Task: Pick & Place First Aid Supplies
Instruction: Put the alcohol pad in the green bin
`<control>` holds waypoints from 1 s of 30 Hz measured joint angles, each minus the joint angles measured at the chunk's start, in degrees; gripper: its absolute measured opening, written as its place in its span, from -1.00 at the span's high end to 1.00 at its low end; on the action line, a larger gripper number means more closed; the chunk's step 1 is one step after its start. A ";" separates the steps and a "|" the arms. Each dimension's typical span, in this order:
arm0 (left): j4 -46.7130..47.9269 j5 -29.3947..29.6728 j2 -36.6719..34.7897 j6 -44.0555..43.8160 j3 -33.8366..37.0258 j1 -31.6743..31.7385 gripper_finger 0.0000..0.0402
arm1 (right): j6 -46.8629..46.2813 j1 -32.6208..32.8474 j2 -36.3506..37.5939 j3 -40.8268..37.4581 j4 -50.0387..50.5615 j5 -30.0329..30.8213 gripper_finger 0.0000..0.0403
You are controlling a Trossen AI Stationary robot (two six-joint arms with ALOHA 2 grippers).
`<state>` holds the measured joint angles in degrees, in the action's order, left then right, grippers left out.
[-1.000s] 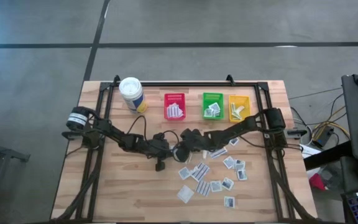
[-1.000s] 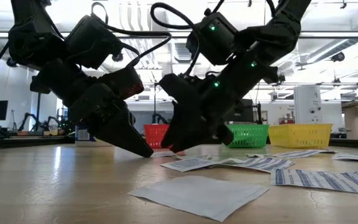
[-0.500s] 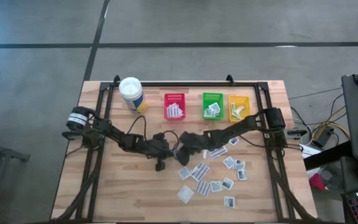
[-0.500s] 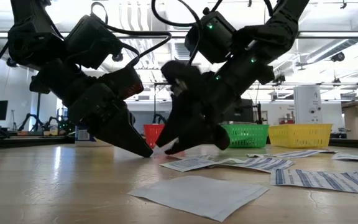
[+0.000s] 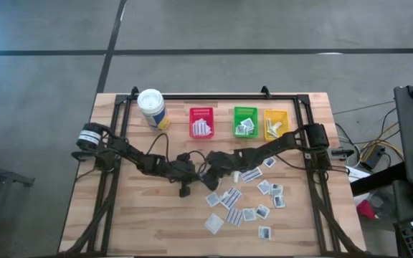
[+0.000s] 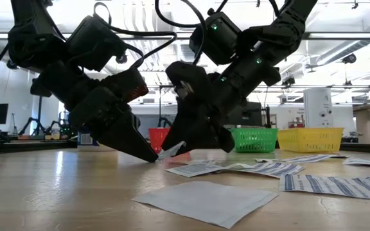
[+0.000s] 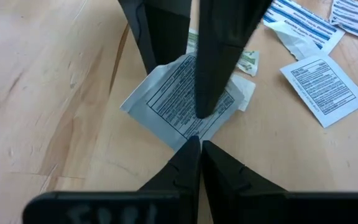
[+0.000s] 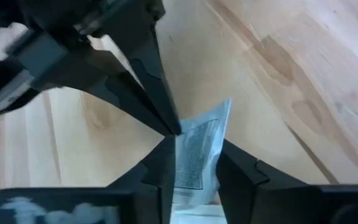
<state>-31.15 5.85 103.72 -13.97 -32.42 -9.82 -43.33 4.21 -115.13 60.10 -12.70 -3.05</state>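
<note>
White paper packet (image 7: 182, 102) lies near the table's middle, in front of the red bin (image 5: 201, 122), one edge lifted off the wood between both grippers. In the low view that raised corner (image 6: 172, 150) tilts up toward the right gripper while the other end stays down at the left gripper's tips. Looks very light, thin and floppy, likely bends rather than slides; flat on wood it offers nothing to pinch, so an edge or corner lifted clear is the place to take hold, and a hard squeeze would only crease it. Packet is squarish, so no clear long axis; it sits turned corner-on, one corner pointing at the left gripper. Left gripper (image 7: 196, 144) has fingers nearly together, tips pressing the near corner, gripping it. Right gripper (image 8: 192, 163) straddles the raised edge with a narrow gap, paper between the fingers (image 8: 166, 155); whether it has clamped yet cannot be told. Remaining packets (image 5: 246, 201) lie scattered flat on the right half of the table (image 5: 142, 215), a few close beside this one. Green bin (image 5: 245, 121) and yellow bin (image 5: 276, 123) sit along the far edge, some packets already inside, canister (image 5: 151, 108) on the left of them.
</note>
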 joint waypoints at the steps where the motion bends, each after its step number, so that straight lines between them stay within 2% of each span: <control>1: -0.31 0.02 0.00 0.23 0.04 0.00 0.85 | 0.00 0.00 0.00 -0.01 0.36 0.00 0.56; 7: -0.97 0.09 0.00 0.34 0.09 0.00 0.85 | 0.49 0.00 0.00 -0.17 0.53 0.00 0.81; 12: -0.95 0.15 -0.38 0.65 0.09 0.00 0.85 | 1.88 -0.08 0.02 -0.11 0.51 -0.02 0.94; 18: 2.08 1.04 -3.93 2.81 -0.08 -0.02 0.85 | 3.70 -0.90 0.47 -0.17 1.18 -0.05 0.96; 23: 5.95 1.98 -7.62 4.50 0.19 0.02 0.85 | 5.97 -2.40 3.39 -0.28 7.02 0.28 0.96; 30: 7.78 2.96 -9.29 4.67 0.17 0.02 0.85 | 10.39 -4.21 10.15 -1.67 13.08 5.57 0.96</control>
<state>-23.37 8.81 94.43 -9.30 -32.25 -9.80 -32.94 0.00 -104.98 58.42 0.38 2.52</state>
